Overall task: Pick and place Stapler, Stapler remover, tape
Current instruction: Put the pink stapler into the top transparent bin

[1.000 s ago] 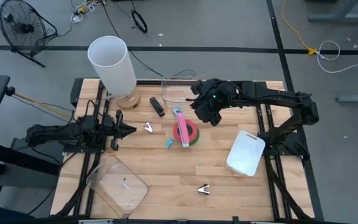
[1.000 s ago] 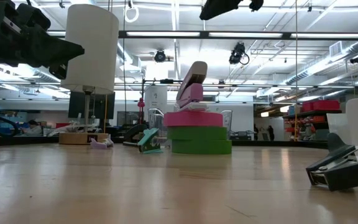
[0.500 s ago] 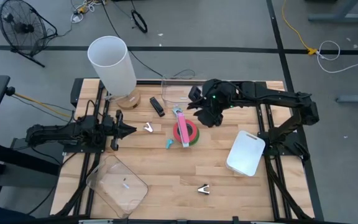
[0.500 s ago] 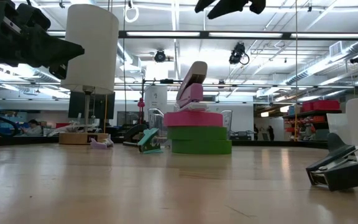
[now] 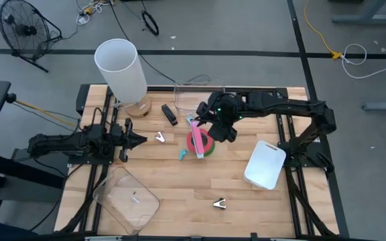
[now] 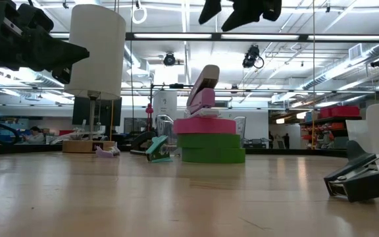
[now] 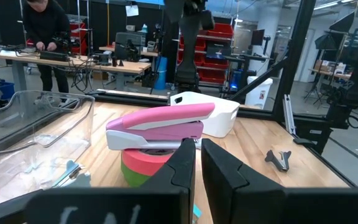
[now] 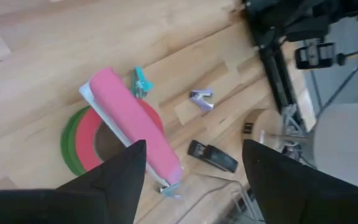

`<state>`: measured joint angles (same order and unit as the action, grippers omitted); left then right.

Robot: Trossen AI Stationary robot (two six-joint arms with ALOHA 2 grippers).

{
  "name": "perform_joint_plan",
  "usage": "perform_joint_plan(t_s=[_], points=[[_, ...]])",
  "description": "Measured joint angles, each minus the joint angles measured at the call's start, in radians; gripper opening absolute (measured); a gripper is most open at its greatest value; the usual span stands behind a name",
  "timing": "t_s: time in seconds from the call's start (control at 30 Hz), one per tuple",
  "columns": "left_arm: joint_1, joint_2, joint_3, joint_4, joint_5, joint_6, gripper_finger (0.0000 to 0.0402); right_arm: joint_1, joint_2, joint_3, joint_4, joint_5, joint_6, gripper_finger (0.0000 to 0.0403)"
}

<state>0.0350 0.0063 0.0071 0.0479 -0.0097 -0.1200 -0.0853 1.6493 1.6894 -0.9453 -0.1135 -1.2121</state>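
A pink stapler [image 5: 197, 134] lies across a pink-red roll of tape [image 6: 204, 125], which is stacked on a green roll of tape [image 6: 210, 149] at mid-table. My right gripper [image 5: 213, 126] hangs open above the stack's far right side, slanting down, with nothing between its fingers [image 8: 193, 144]. A black stapler [image 5: 169, 114] lies farther back. A teal staple remover [image 5: 181, 154] and a silvery-purple one [image 5: 160, 137] lie left of the stack, and a dark one [image 5: 220, 203] lies near the front. My left gripper [image 5: 137, 140] waits shut and level at the left.
A tall white cylinder [image 5: 120, 68] stands at the far left. A clear container [image 5: 194, 97] sits behind the stack, and another clear one [image 5: 126, 195] at the near left. A white box [image 5: 265, 164] lies at the right. Bare wood stretches along the near edge.
My right gripper has opened wide. It has moved toward the table's near edge and down toward the stapler on the tape, rolling and tipping further downward as it went. Nothing on the table has moved.
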Motion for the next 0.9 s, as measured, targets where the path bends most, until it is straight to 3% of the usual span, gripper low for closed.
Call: perform_joint_plan(t_s=[0.53,0.67,0.9], points=[[0.0,0.0,0.0,0.0,0.0,0.0,0.003,0.027,0.162,0.0,-0.015,0.037,-0.159,0.0268],[0.0,0.0,0.0,0.0,0.0,0.0,0.003,0.027,0.181,0.0,-0.04,0.094,-0.235,0.0268],[0.0,0.0,0.0,0.0,0.0,0.0,0.003,0.03,0.184,-0.026,-0.001,0.098,-0.325,0.0268]])
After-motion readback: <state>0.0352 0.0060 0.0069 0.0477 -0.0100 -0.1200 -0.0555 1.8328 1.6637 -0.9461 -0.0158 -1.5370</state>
